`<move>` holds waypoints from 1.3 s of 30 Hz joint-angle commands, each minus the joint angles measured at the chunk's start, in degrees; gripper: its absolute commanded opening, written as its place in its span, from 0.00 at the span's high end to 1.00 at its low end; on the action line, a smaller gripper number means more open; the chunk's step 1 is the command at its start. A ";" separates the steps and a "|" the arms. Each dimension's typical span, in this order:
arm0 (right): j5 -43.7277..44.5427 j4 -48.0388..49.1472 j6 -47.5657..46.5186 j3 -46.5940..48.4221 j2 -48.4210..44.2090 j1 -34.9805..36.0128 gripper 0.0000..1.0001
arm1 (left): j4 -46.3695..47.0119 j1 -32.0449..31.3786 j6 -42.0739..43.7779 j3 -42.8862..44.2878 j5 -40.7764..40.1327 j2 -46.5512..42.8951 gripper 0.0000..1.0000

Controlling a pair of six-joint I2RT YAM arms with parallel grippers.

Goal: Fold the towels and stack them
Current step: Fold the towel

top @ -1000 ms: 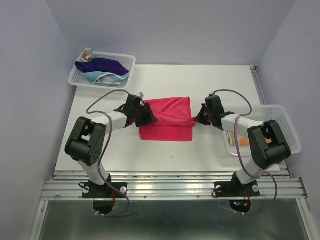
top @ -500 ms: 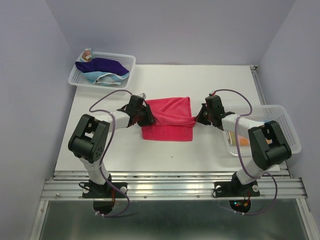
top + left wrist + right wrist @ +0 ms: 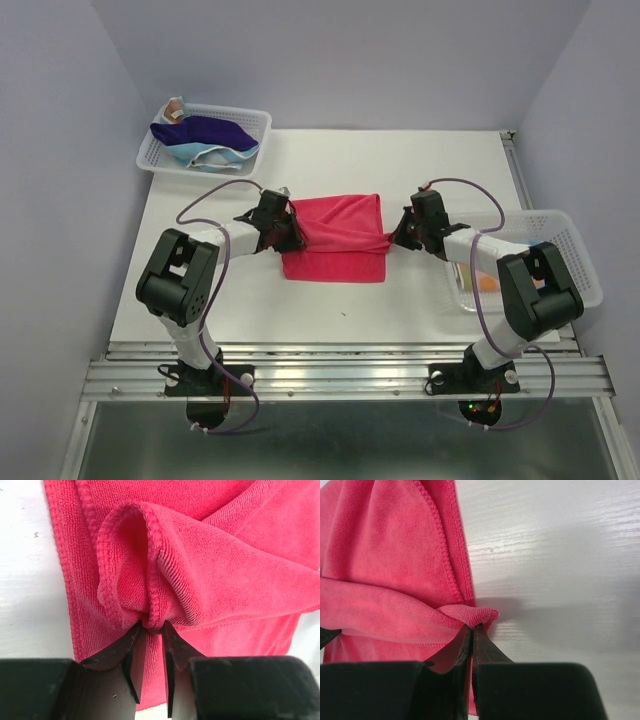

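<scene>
1. The pink towel (image 3: pixel 335 240) lies mid-table (image 3: pixel 420 160), partly folded, with its top layer raised between the two arms.
2. The left gripper (image 3: pixel 152 626) is at the pink towel's left edge. Its tips are pinched on a bunched loop of hem, which bulges out above them.
3. The right gripper (image 3: pixel 473 626) is at the pink towel's right edge, its tips pressed together on a small corner fold.
4. Between the two grips the top layer hangs as a slack band over the flat lower layer.
5. Well beyond the pink towel, to its left, a basket (image 3: pixel 258 122) holds the navy towel (image 3: pixel 205 130) on the blue towel (image 3: pixel 190 153), with a patterned towel (image 3: pixel 176 108) at the back.
6. A second basket (image 3: pixel 572 240) sits to the pink towel's right.
</scene>
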 commanded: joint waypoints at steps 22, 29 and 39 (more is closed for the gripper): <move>-2.27 -0.61 -2.01 -0.09 -3.90 0.27 0.99 | -6.03 -0.58 0.96 3.63 3.32 -6.59 1.00; -7.54 -0.78 -0.52 -4.30 -8.73 0.53 0.99 | -12.28 -0.58 -0.89 -0.23 2.70 -13.45 1.00; -10.44 -6.23 1.15 -8.61 -19.10 3.69 0.99 | -15.71 -0.58 -2.29 -7.96 5.07 -22.33 1.00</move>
